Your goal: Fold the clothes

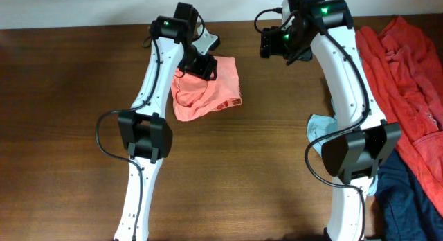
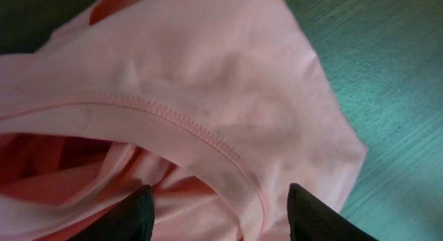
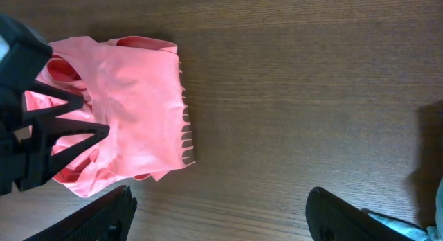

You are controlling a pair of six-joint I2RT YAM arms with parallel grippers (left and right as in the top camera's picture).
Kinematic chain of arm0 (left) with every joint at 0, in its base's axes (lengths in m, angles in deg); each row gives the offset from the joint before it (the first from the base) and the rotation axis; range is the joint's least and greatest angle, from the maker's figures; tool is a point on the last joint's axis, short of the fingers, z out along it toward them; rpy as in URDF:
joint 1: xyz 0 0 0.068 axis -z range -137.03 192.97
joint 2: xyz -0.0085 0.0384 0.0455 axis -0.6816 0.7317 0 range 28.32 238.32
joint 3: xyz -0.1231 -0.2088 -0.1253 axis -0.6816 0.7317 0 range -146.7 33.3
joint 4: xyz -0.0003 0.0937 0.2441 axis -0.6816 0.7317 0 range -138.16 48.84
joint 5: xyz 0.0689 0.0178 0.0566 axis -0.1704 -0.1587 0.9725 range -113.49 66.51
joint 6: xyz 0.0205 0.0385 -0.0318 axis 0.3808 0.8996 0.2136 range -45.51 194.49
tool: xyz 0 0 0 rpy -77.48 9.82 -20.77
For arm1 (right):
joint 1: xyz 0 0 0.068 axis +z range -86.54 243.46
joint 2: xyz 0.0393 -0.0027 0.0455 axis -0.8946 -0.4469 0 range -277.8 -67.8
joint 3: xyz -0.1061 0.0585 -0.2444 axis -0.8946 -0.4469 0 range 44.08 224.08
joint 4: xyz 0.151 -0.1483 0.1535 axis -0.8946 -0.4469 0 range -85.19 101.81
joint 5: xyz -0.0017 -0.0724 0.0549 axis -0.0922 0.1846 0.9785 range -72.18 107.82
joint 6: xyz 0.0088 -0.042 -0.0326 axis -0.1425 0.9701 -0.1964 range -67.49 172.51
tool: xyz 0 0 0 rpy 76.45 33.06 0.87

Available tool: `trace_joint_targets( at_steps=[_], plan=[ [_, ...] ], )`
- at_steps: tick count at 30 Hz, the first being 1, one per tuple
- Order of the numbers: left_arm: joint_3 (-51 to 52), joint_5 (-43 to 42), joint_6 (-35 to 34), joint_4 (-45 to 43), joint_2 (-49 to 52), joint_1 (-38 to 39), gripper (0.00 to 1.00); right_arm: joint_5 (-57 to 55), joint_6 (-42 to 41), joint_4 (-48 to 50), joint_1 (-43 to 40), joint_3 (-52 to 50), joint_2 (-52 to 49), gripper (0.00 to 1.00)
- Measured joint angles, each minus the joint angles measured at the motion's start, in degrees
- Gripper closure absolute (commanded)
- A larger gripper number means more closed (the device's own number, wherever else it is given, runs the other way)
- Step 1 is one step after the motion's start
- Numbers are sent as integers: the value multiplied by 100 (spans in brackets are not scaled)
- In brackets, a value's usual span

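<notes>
A salmon-pink shirt (image 1: 214, 92) lies bunched and partly folded on the wooden table (image 1: 69, 130) at centre left. My left gripper (image 1: 201, 66) hangs over its upper left corner, jaws open. In the left wrist view the pink fabric (image 2: 208, 82) with its stitched neckline fills the frame between the open fingertips (image 2: 221, 213), very close. My right gripper (image 1: 277, 43) is open and empty, above bare wood to the right of the shirt. The right wrist view shows the shirt (image 3: 131, 109) at left and its open jaws (image 3: 221, 213) over wood.
A deeper red garment (image 1: 408, 82) is piled at the right edge of the table. A navy garment (image 1: 408, 199) lies at the lower right. A pale grey-blue cloth (image 1: 322, 127) shows beside the right arm's base.
</notes>
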Motion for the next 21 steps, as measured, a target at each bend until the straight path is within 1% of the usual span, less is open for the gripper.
trace_joint_targets(
  at_steps=[4, 5, 8, 9, 12, 13, 17, 21],
  plan=[
    [0, 13, -210, -22, 70, 7, 49, -7, 2, 0, 0, -2, 0, 16],
    [0, 13, -254, -26, 70, 9, 55, -7, -2, 0, 0, -2, 0, 16],
    [0, 15, -343, -59, 70, 9, 65, -7, 0, 0, 0, -2, 0, 16],
    [0, 15, -372, -72, 70, 9, 73, -7, 2, 0, 0, -2, 0, 16],
    [0, 7, -452, -83, 70, 9, 81, -7, 0, 0, 0, -4, 0, 16],
    [0, 7, -450, -83, 70, 9, 83, -7, -2, 0, 0, -4, 0, 16],
    [0, -17, -494, -125, 70, 9, 98, -7, 0, 0, 0, -4, 0, 16],
    [0, -17, -564, -170, 70, 9, 99, -7, 0, 0, 0, -4, 0, 16]
  ],
)
